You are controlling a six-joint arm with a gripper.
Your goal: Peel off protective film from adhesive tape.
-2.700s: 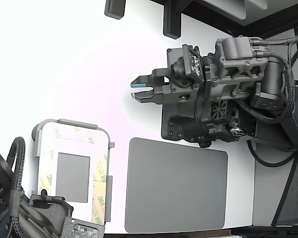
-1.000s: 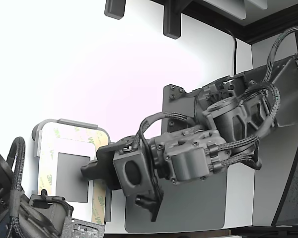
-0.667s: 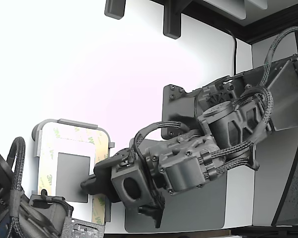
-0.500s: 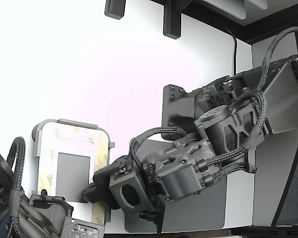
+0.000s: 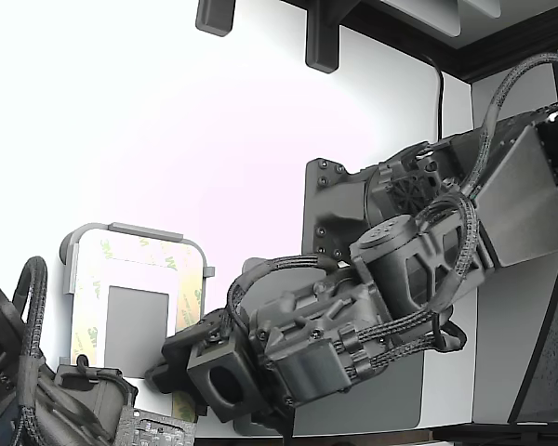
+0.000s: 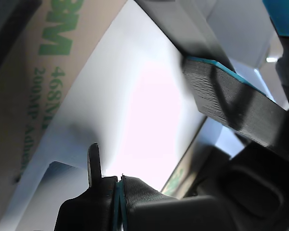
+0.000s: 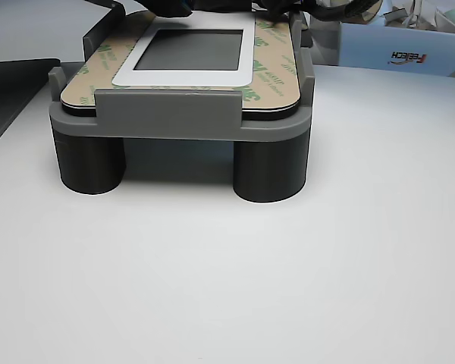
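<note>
One gripper (image 5: 172, 372) is held low at the exterior view's lower left, so a corner of the protective film (image 5: 188, 307) can be reached. Its jaws are seen closed in the wrist view, and nothing is gripped yet.

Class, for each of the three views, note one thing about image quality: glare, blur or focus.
Exterior view: the white table is overexposed, with a pinkish cast. Wrist view: very close, a blown-out white patch in the middle; the protective film print stays readable while the tool is soft. Other view: evenly lit, the grey tray sharp, its background blurred.
</note>
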